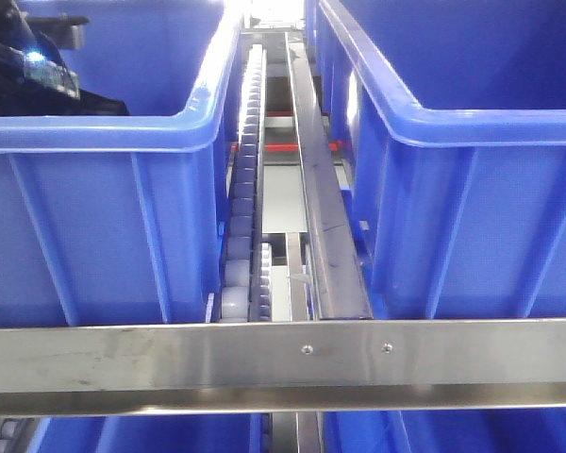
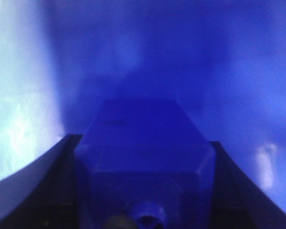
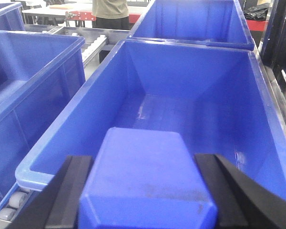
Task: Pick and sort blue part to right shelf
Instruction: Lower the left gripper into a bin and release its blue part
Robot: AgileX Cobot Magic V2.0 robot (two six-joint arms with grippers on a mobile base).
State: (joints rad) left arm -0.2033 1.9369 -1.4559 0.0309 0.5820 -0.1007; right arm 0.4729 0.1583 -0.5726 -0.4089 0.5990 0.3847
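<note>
My left gripper [image 2: 143, 143] has a blue block-shaped housing [image 2: 143, 119] with a round boss at its near end. It is deep inside a blue bin [image 2: 229, 57], and its dark fingers [image 2: 52, 171] flank the housing. The left arm [image 1: 33, 61] shows as a dark shape inside the left bin [image 1: 104, 208]. My right gripper [image 3: 143, 160] has a blue housing too [image 3: 145, 181], and is at the near rim of an open blue bin [image 3: 190, 100]. The shelf has a brushed-metal front rail [image 1: 283, 363] and white roller tracks [image 1: 245, 189].
A second blue bin [image 1: 472, 189] stands on the right of the rack, with a steel divider rail [image 1: 325, 208] between the bins. More blue bins sit behind [image 3: 190, 19] and to the left [image 3: 28, 81]. A person [image 3: 109, 12] stands at the far end.
</note>
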